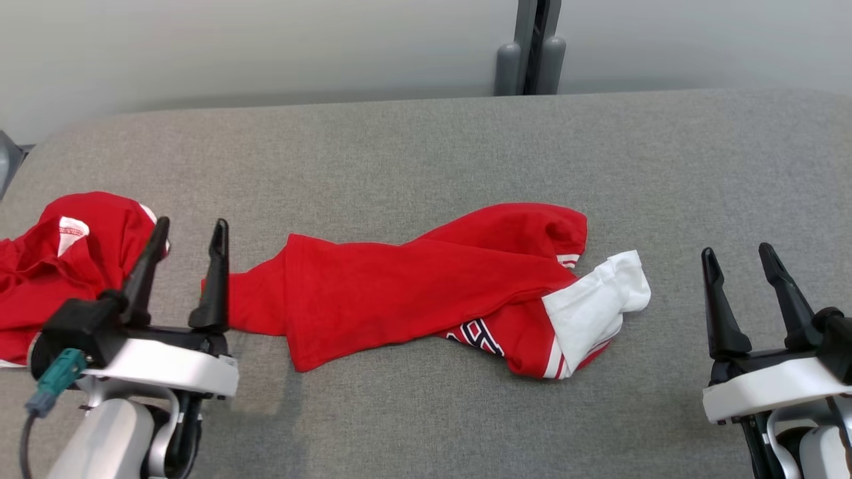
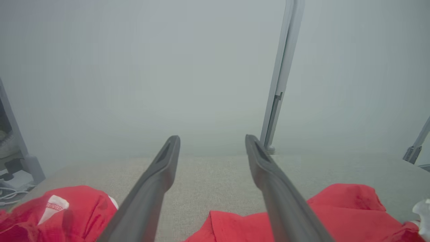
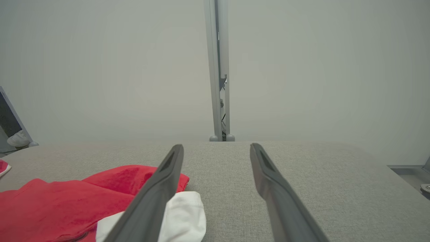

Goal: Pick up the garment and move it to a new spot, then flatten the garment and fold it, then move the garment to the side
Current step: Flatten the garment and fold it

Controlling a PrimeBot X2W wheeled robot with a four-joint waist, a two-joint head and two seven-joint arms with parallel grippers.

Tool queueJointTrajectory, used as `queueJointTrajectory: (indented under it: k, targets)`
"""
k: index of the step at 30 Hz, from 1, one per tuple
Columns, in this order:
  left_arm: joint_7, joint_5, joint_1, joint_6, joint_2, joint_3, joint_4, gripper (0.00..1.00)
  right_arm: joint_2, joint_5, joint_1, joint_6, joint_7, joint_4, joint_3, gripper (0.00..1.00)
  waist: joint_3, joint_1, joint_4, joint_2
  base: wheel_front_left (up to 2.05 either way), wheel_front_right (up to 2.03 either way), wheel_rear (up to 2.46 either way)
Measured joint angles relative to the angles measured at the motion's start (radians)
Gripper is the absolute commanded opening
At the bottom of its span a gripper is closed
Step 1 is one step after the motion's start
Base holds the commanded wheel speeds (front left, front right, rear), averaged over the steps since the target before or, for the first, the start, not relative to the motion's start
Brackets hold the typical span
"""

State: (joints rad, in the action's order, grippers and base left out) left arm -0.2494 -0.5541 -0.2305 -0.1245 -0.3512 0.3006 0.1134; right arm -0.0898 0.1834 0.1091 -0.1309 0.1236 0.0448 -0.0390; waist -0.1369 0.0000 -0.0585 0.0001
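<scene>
**Both grippers open and empty; garment lies mid-tabletop**

Nearest the robot, the left gripper and the right gripper have their fingers spread wide and hold nothing. The left gripper sits between two red pieces, with bare cloth-covered tabletop showing between its fingers. The right gripper stands apart from the garment, over bare tabletop.

The garment, red and rumpled, lies stretched across the middle of the tabletop. Its left end is just beside the left gripper and its white sleeve points toward the right gripper. A second red garment lies bunched at the left edge. Beyond the far edge stand a grey post and a pale wall.
</scene>
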Motion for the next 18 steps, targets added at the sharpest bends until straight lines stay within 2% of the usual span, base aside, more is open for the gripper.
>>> queueJointTrajectory:
  k: [7, 18]
  targets:
    - [-0.006, 0.023, 0.083, -0.038, -0.051, -0.040, -0.056, 1.00, -0.001, 0.007, -0.024, 0.000, -0.009, 0.004, 0.012, 1.00, 0.034, 0.0000, 0.003, 0.0000, 0.00, 0.00, 0.00]
    - [0.035, 0.022, 0.202, -0.058, -0.069, -0.016, -0.097, 1.00, -0.016, 0.028, -0.083, 0.000, -0.035, -0.018, 0.006, 1.00, 0.073, 0.0000, 0.009, 0.0000, 0.00, 0.00, 0.00]
